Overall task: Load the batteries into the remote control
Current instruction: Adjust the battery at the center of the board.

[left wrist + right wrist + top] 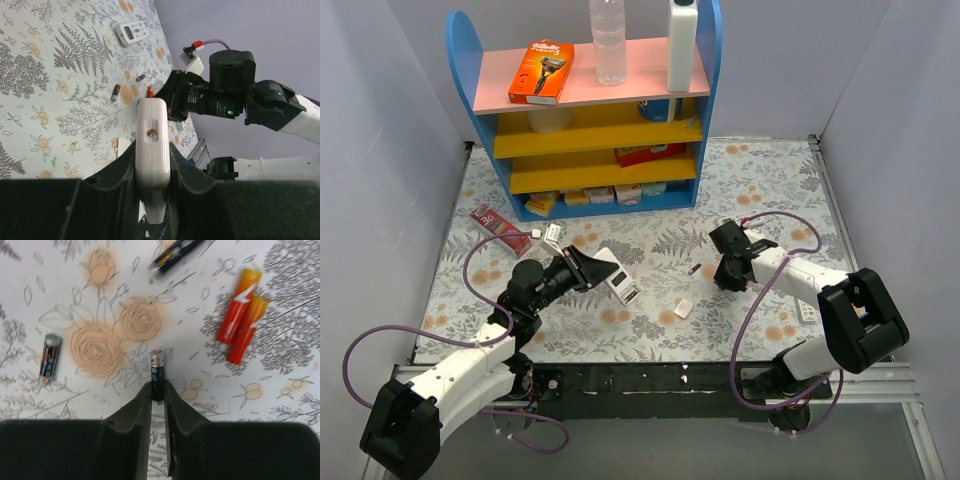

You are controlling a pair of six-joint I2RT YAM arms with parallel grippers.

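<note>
In front of the blue shelf (712, 90), near its middle, the left gripper (152, 149) is clamped on the remote control (613, 268), which is lifted off the flowered table (770, 190). The left wrist view shows the remote white and edge-on between the fingers, with a slot and a small round hole in the near face. We cannot tell from any view whether the battery bay is open.

In front of the shelf's right end, the right gripper (158, 388) is closed on one battery (157, 365), dark with a silvery cap. It is nipped at its lower end, so most of it sticks out past the fingertips, low over the table.

Loose items, all in front of the shelf:
- one dark cell (50, 359) lying flat
- a blurred cell (175, 252) at the frame edge
- a pair of orange cells (236, 310) side by side, touching
- a small white piece (683, 308) further from the shelf, between the two arms; possibly the bay cover, not confirmed

Step in hand, our judgement: the pick is not yet done and insertion has not begun, since the held battery and the remote are well apart. The next move calls for opening the right gripper to let go of the battery. The left arm must turn the bay to face it, polarity must match the bay marks, and the spring end should seat first. With a grip so near one end, the battery may pivot under the push
</note>
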